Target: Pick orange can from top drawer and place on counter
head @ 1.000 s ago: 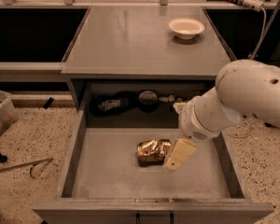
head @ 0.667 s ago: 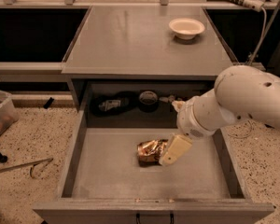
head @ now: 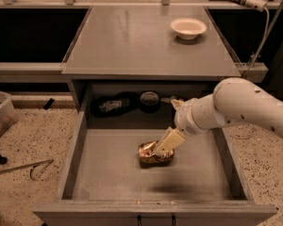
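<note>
The orange can (head: 150, 155), shiny and dented, lies on its side in the middle of the open top drawer (head: 73, 159). My gripper (head: 167, 143) reaches down into the drawer from the right on a thick white arm. It sits right at the can's upper right side and overlaps it. The grey counter (head: 132, 36) is above the drawer.
A white bowl (head: 188, 28) stands at the counter's back right. A dark pouch (head: 114, 105) and a round dark object (head: 149, 99) lie at the drawer's back. A bin (head: 0, 117) and a thin metal rod (head: 19, 167) are on the floor at left.
My gripper has moved left and slightly down, from beside the can's right side to overlapping its upper right. The can has not moved.
</note>
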Robot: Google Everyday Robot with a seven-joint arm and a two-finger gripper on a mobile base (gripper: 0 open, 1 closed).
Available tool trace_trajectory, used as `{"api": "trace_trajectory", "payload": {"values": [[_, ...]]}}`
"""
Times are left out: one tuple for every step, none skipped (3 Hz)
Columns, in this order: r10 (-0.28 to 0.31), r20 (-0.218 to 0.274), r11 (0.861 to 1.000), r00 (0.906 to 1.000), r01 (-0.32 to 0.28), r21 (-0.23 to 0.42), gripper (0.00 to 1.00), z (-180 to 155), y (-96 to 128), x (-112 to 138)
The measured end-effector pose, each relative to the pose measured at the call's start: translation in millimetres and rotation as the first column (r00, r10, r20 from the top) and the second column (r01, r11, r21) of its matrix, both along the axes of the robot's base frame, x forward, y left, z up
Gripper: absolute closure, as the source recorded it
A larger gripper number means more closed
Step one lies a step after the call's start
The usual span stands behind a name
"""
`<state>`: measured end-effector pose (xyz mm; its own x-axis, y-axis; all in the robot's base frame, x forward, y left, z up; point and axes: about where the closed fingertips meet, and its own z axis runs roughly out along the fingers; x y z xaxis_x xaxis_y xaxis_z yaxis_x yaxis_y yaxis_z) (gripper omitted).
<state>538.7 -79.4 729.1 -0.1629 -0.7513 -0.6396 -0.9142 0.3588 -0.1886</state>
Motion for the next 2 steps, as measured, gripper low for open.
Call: {"api": "trace_trajectory", "payload": {"values": [[-0.019,-0.023,0.999,0.9996,0.020,0.050,0.00,-21.2,-3.7,2.1],[-0.016,-0.051,0.997,0.9986,0.020,0.072,0.00,-40.3,-3.3,-6.0]]}}
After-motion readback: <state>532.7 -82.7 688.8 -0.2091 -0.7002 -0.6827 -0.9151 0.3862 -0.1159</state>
